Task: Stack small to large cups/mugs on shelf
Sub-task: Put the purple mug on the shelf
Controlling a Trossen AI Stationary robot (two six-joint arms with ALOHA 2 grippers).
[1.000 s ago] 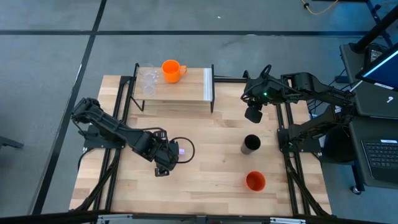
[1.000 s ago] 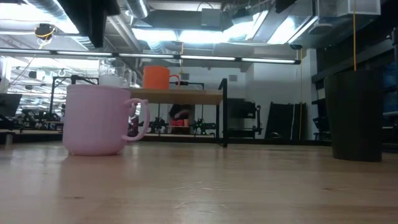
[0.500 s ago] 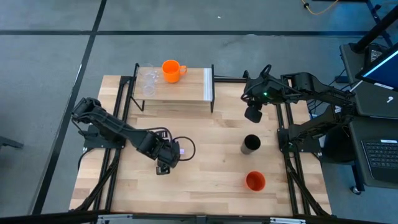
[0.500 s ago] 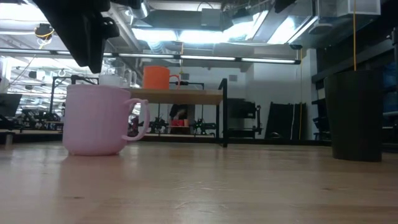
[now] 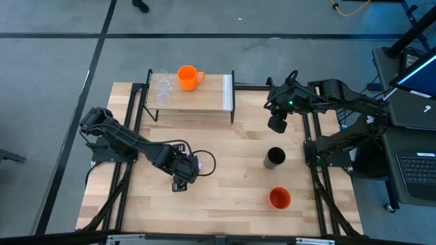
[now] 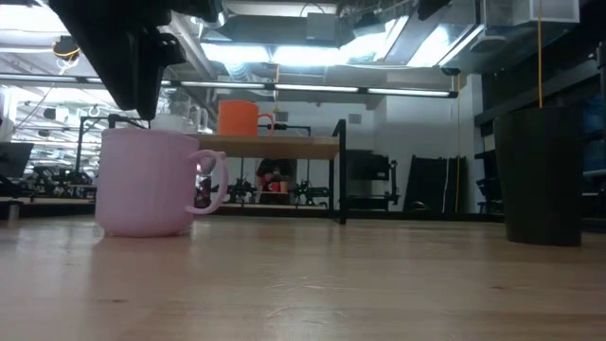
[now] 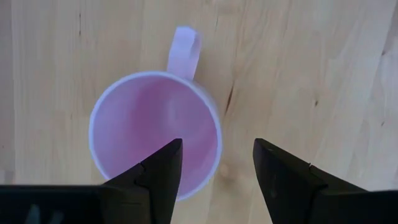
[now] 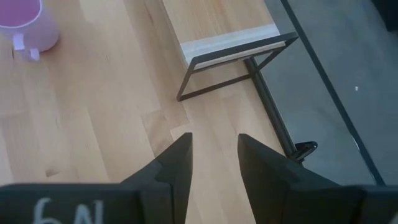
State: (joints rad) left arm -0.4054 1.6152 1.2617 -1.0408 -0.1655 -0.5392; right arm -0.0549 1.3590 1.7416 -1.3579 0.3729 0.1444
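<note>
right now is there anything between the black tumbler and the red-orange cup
No. In the high view only bare tabletop lies between the black tumbler and the red-orange cup.

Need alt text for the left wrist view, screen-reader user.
Looking straight down, the left gripper hangs open above a lilac mug standing upright and empty on the wooden tabletop, one finger over the mug's mouth and the other outside its rim. The mug's handle points away from the fingers.
</note>
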